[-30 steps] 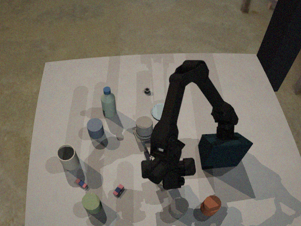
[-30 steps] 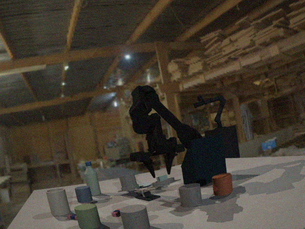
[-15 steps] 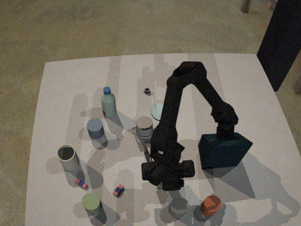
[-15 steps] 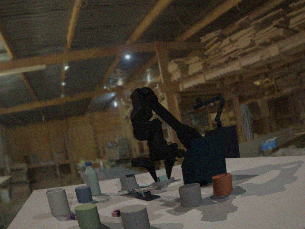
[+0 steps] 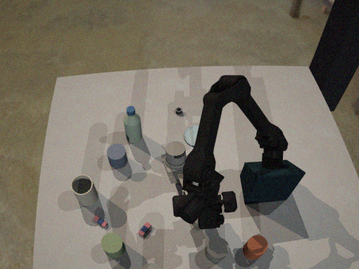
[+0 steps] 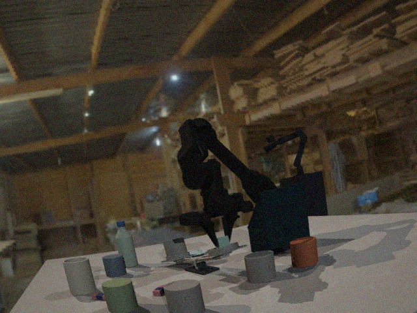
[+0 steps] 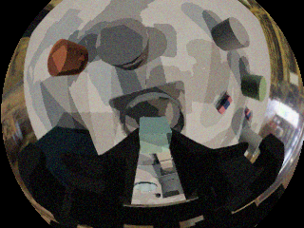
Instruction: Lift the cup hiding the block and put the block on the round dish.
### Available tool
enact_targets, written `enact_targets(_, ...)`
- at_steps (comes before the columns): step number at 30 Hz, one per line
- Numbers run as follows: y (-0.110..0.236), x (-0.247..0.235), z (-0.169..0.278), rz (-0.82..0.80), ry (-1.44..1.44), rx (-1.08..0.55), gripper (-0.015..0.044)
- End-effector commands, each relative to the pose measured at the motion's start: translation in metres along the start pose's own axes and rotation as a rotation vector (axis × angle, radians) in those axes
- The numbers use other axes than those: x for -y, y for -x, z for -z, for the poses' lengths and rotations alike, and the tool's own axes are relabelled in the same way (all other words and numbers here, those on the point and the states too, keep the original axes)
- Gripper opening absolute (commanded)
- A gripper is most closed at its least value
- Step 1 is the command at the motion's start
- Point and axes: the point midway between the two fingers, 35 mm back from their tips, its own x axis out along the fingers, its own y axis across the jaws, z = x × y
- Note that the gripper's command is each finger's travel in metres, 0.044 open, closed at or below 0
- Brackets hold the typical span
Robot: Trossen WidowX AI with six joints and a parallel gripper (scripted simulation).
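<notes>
My gripper (image 6: 223, 242) (image 7: 153, 131) is shut on the pale teal block (image 6: 223, 240) (image 7: 155, 125), at the near pan of the balance (image 7: 179, 112). Whether the block touches the pan cannot be told. The arm hides the block in the top view. A grey cup (image 5: 175, 150) (image 6: 175, 250) stands upside down on the balance's other end. Another grey cup (image 5: 216, 248) (image 6: 260, 267) (image 7: 123, 44) stands on the table in front of the balance. The round pale blue dish (image 5: 190, 135) (image 7: 144, 186) lies behind the balance, partly hidden by the arm, with no cup above it.
An orange cup (image 5: 254, 247) (image 6: 303, 252) stands at the front right. A green bottle (image 5: 133, 128), a blue cylinder (image 5: 116, 155), a hollow grey cylinder (image 5: 87, 196), a green cylinder (image 5: 113, 245) and two small red-blue blocks are left. Another grey cylinder (image 6: 184, 296) stands in front.
</notes>
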Motion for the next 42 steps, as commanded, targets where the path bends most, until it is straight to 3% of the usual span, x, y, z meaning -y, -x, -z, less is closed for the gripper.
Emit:
enact_targets(1, 0.027, 0.004, -0.004, 0.012, -0.008, 0.016, 0.0000)
enact_targets(11, 0.086, 0.000, -0.001, 0.011, -0.007, 0.016, 0.0000)
enact_targets(16, 0.085, 0.007, 0.009, 0.008, -0.003, 0.031, 0.0000)
enact_targets(30, 0.061, 0.053, 0.119, 0.022, 0.008, 0.138, 0.0000)
enact_targets(42, 0.035, 0.056, 0.209, 0.063, 0.026, 0.138, 0.0000)
